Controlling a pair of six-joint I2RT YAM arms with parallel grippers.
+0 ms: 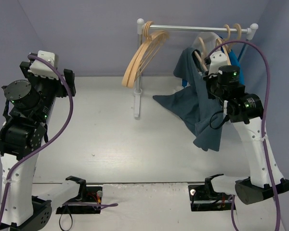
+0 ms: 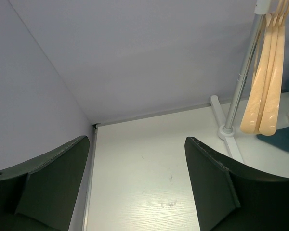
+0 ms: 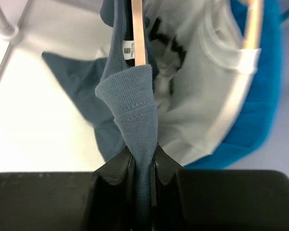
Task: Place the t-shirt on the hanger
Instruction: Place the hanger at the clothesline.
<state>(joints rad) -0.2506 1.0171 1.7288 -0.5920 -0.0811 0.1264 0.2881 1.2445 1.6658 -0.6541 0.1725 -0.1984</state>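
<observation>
The slate-blue t-shirt [image 1: 192,106] hangs from my right gripper by the right part of the rack, its lower part spread on the table. In the right wrist view a pale wooden hanger [image 3: 138,33] arm runs down into the t-shirt's [image 3: 132,101] opening, next to the label. My right gripper [image 3: 143,154] is shut on a ribbed, stitched edge of the t-shirt just below that arm. From above, the right gripper [image 1: 209,79] sits against the cloth by the hanger [image 1: 201,54]. My left gripper [image 2: 137,139] stands open and holds nothing, raised at the far left [image 1: 67,82] and facing the back wall.
A white rail [image 1: 197,28] on a post [image 1: 137,96] carries spare wooden hangers [image 1: 142,55] at its left end, also in the left wrist view [image 2: 265,82]. A white printed t-shirt [image 3: 202,86] and a bright blue garment [image 3: 260,110] hang behind the slate-blue one.
</observation>
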